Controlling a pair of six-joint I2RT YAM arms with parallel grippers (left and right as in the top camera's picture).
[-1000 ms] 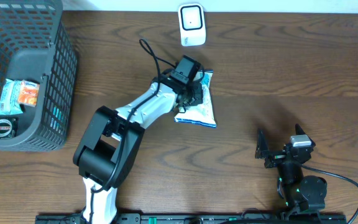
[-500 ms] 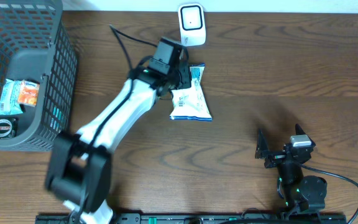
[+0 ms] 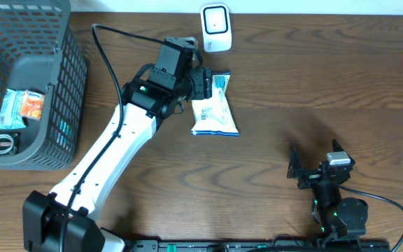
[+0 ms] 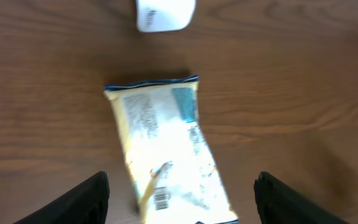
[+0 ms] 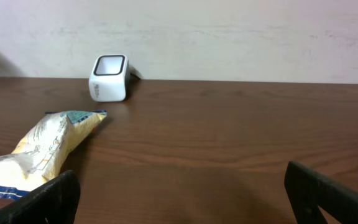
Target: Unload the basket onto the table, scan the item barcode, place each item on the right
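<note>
White on brown wood: has the snack packet (image 3: 214, 112) flat, barcode up, near the surface's (image 3: 313, 77) far edge, just before the scanner (image 3: 215, 28), probably for reading. Holds left fingers (image 4: 89, 199) apart above it, gripping nothing; right fingers (image 5: 42, 202) apart too.

The left arm (image 3: 110, 150) has white links, black joints, a black left gripper (image 3: 208, 82) and a black cable (image 3: 105, 59); the right arm (image 3: 336, 206) is black.

A white snack packet (image 3: 215, 115) edged in blue is shown on a dark wood-grained table (image 3: 313, 77); the barcode scanner (image 3: 215, 26) is coloured white, the mesh basket (image 3: 74, 73) grey.
</note>
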